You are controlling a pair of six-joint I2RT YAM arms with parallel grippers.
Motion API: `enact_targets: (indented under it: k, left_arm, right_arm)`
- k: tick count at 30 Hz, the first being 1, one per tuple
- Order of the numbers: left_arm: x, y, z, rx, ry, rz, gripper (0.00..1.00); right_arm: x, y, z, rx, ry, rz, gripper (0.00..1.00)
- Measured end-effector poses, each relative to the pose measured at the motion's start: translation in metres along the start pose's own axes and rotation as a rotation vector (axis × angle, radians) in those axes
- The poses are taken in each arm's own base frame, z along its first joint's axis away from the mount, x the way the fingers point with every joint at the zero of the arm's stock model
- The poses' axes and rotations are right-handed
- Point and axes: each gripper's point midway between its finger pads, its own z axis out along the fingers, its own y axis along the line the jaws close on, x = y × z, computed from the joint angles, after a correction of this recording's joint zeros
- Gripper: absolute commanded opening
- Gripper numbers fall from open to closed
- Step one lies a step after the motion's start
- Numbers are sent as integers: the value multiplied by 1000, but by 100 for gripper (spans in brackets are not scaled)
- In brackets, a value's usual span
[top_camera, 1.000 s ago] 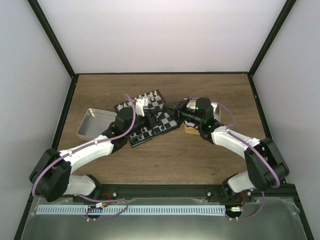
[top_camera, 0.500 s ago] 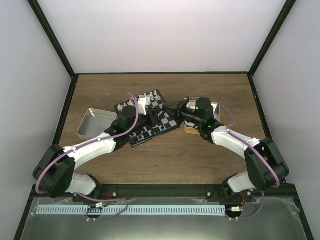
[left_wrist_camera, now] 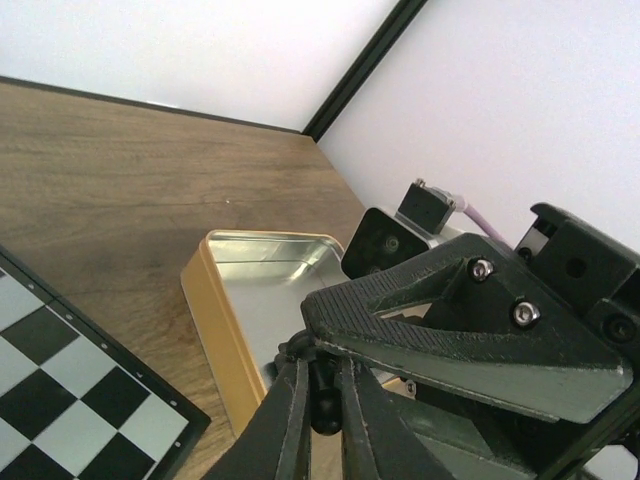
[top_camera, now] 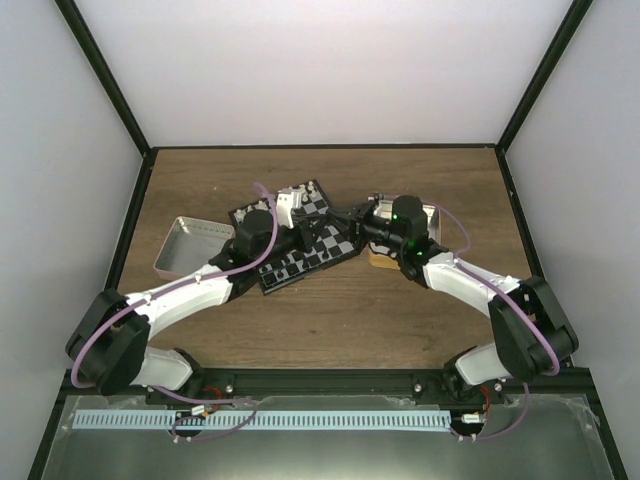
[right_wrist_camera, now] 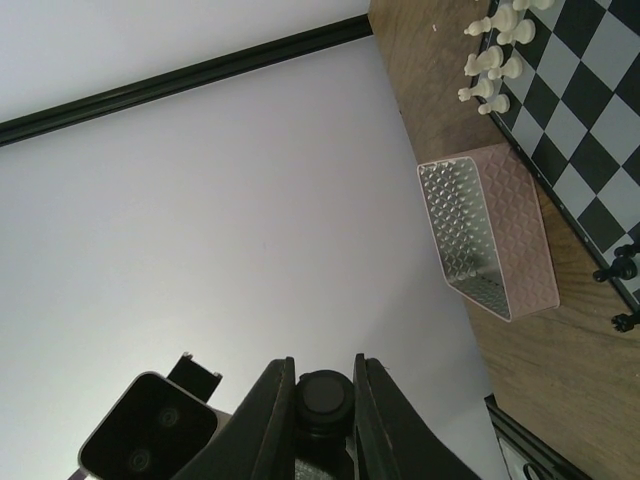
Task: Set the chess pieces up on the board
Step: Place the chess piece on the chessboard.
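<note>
Over the right side of the board (right_wrist_camera: pixel 590 120) the two arms meet. The left gripper (left_wrist_camera: pixel 320 420) has its jaws narrow around a tiny black chess piece (left_wrist_camera: pixel 325 405), and the right gripper (right_wrist_camera: pixel 322 420) pinches what I judge to be the same piece - a hand-over in the air. It looks light, stiff and smooth, easily twisted loose, so the waist just above the base is the place to hold it. The board lies mid-bench (top_camera: pixel 330 320), with white pieces (right_wrist_camera: pixel 492 62) clustered at its far side.

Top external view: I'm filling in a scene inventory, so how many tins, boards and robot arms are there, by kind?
Metal tins: 2, the left tin and the right tin
Chessboard: 1
Robot arms: 2, the left arm and the right arm
Total: 5
</note>
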Motion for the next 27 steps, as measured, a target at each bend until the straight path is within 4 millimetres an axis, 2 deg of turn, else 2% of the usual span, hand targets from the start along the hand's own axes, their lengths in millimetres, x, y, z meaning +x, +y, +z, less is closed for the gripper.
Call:
enact_targets:
  k: [1, 3, 4, 6, 9, 14, 18, 23, 27]
  left_arm:
    - [0, 0, 0, -2, 1, 2, 4]
    - [0, 1, 0, -7, 4, 1, 4]
    - [0, 1, 1, -10, 9, 1, 4]
    - [0, 2, 1, -28, 24, 3, 4]
    - [-2, 3, 2, -64, 58, 21, 4]
    - [4, 12, 6, -163, 195, 90, 5]
    - [28, 39, 10, -302, 394, 168, 5]
    - [57, 75, 18, -445, 648, 220, 5]
    - [66, 93, 30, -497, 771, 224, 8]
  right_arm:
    - [0, 0, 0, 0, 1, -2, 12]
    - [0, 0, 0, 0, 2, -9, 23]
    - [0, -1, 0, 3, 1, -15, 34]
    - [-2, -3, 0, 14, -2, -30, 49]
    - [-8, -9, -1, 59, -21, -108, 60]
    - [-41, -11, -12, 134, -121, -289, 63]
    - [-72, -20, -37, 231, -248, -413, 64]
    - [-93, -40, -73, 342, -372, -496, 64]
    - [-99, -64, -91, 436, -418, -518, 64]
